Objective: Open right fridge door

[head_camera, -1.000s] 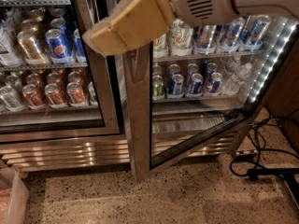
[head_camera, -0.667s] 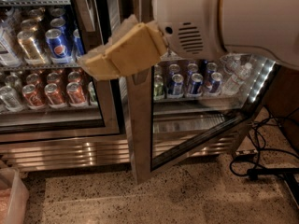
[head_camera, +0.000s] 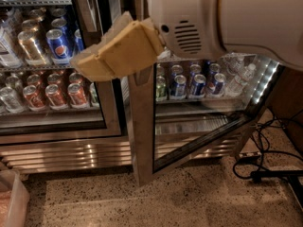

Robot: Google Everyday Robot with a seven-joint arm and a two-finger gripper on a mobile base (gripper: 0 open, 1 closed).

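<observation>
Moved: arm [head_camera: 236, 18] now fills more of the top right; right door [head_camera: 141, 126] stays ajar, its lower corner over the floor [head_camera: 142, 202].
Gripper [head_camera: 97, 66]: before the door's upper edge, pads [head_camera: 128, 48] wide apart, empty.
Room: floor open; cables [head_camera: 265, 160] at right.
Writing: Pepsi cans [head_camera: 59, 44], left.

The only brand that can be made out is Pepsi. Its round red, white and blue emblem stands on a blue can [head_camera: 59, 46] on the upper shelf behind the left glass door. That can is just left of the tan tool [head_camera: 97, 63], which hangs in front of the fridge at the top middle. The same emblem shows on the blue cans [head_camera: 196, 84] seen through the glass of the right fridge door [head_camera: 141, 126]. The print on the red cans [head_camera: 57, 94] one shelf lower cannot be read.
</observation>
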